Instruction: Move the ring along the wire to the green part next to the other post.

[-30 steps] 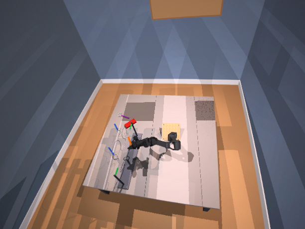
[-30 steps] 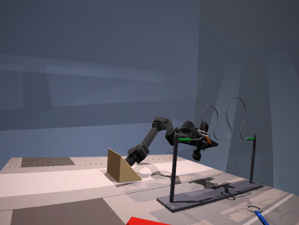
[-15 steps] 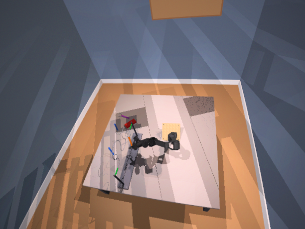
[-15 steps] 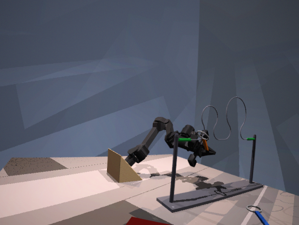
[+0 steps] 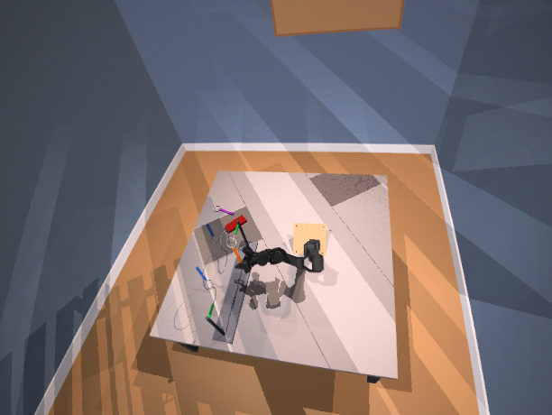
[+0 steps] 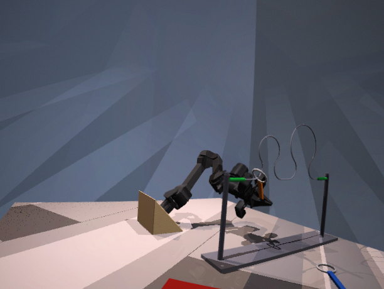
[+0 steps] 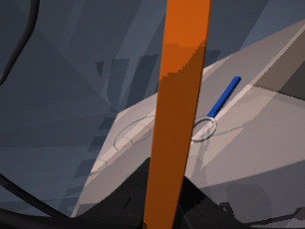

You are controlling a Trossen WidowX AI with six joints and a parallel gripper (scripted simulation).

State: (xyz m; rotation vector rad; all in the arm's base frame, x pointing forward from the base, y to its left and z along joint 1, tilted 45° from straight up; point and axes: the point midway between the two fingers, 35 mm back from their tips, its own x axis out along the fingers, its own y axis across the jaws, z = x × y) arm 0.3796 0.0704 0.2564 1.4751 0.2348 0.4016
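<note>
The ring [image 5: 231, 243] [image 6: 253, 172] is at the first bend of the grey wire [image 6: 279, 154], just past the green part [image 5: 236, 229] [image 6: 237, 179] by the near post [image 6: 223, 217]. The wire appears to pass through it; whether they touch, I cannot tell. The orange handle [image 5: 236, 255] [image 6: 260, 189] [image 7: 181, 100] points down from the ring. My gripper [image 5: 243, 265] [image 6: 263, 200] [image 7: 156, 165] is shut on the handle's lower part, below the wire. The other green part [image 5: 211, 311] [image 6: 322, 178] is by the far post [image 6: 325, 204].
The wire has two tall loops between the posts. A dark base [image 6: 282, 250] carries the posts. Blue-handled rings, one with a blue handle [image 5: 201, 273] [image 6: 336, 279] [image 7: 225, 96], a magenta handle [image 5: 226, 211] and a red block [image 5: 235, 224] [image 6: 188, 285] lie beyond. A tan wedge [image 6: 145, 213] stands by the arm's base.
</note>
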